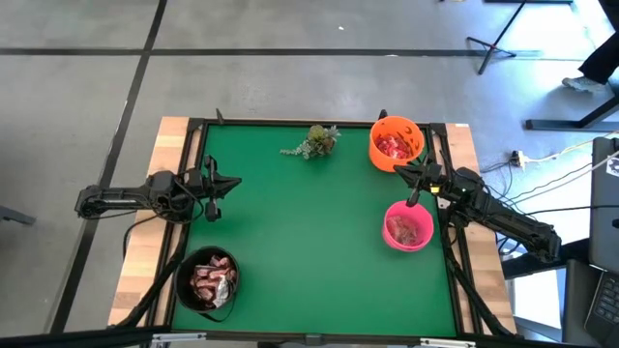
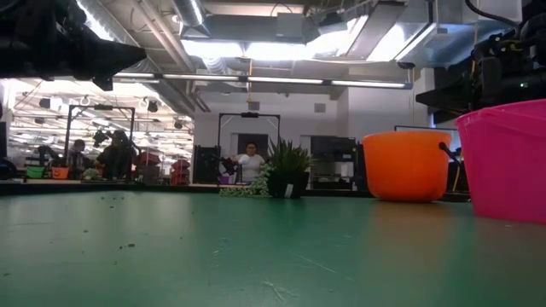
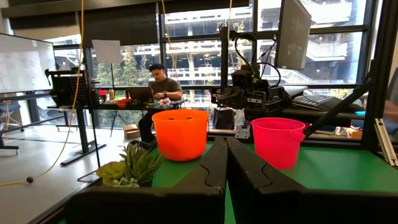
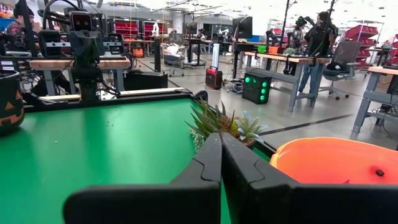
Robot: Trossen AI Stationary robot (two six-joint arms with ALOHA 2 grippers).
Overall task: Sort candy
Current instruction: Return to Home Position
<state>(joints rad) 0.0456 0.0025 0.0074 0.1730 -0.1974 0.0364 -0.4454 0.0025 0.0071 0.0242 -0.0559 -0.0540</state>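
In the high view, the candy sits in three bowls: a heap of dark brown-red and clear-wrapped pieces (image 1: 211,282) in the black bowl (image 1: 186,274) at the near left, bright red packets (image 1: 392,145) in the orange bowl (image 1: 375,153) at the far right, and brownish pieces (image 1: 408,229) in the pink bowl (image 1: 389,212). My left gripper (image 1: 230,183) (image 3: 226,142) is shut and empty, hovering at the table's left edge. My right gripper (image 1: 406,170) (image 4: 221,137) is also shut and empty, between the orange and pink bowls.
A small green plant sprig (image 1: 314,142) (image 4: 221,124) lies by the far edge, left of the orange bowl (image 2: 408,165). The pink bowl (image 2: 505,158) stands close to the low camera. The green mat (image 1: 309,242) is bare in its middle. People are in the room beyond.
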